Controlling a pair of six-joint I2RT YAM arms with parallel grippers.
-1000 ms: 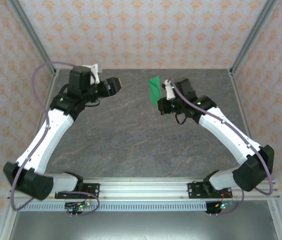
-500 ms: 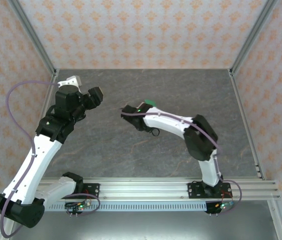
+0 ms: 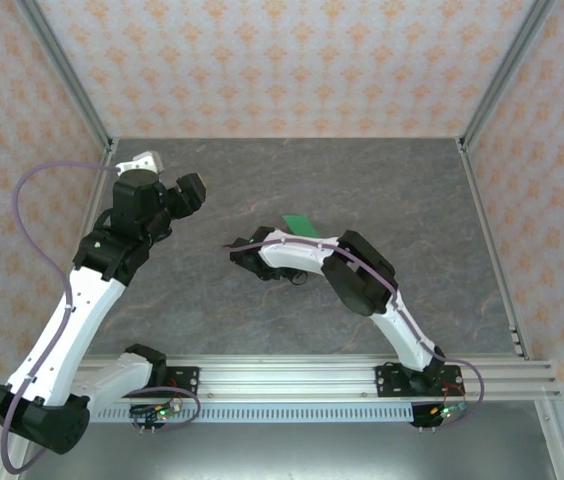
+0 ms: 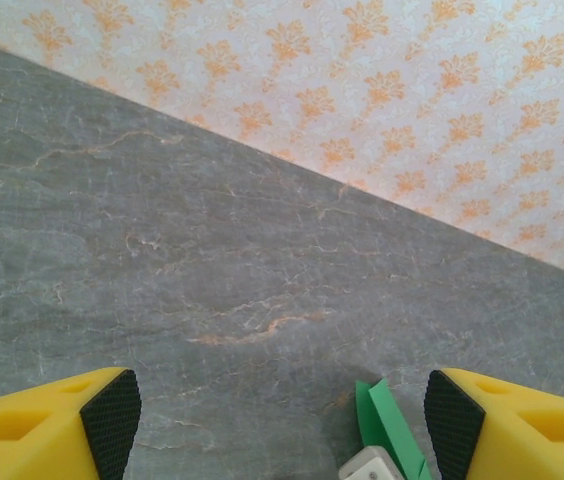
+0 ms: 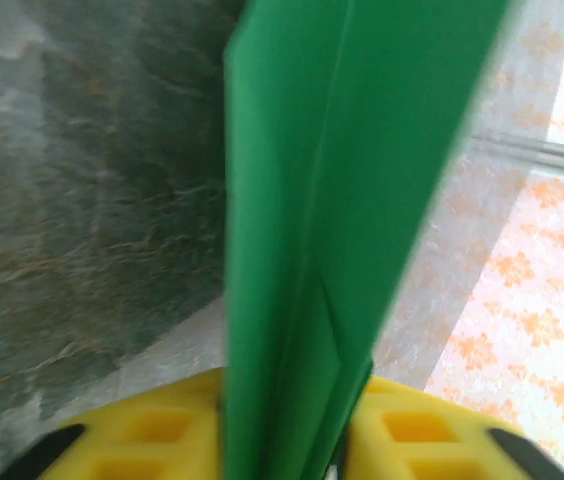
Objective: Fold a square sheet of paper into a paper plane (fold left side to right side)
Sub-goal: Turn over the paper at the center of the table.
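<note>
Jutting from right pincer (image 5: 292, 445), paper plane (image 5: 347, 180)

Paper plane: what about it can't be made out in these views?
Right wrist: paper plane blurred, top cut by the frame edge; whether the right hand grips it is unclear.
Top external: right arm covers most of it.
Left wrist: bottom edge crops it.

lab cell — aluminium frame (image 3: 63, 72), papered walls (image 3: 292, 60)
</note>
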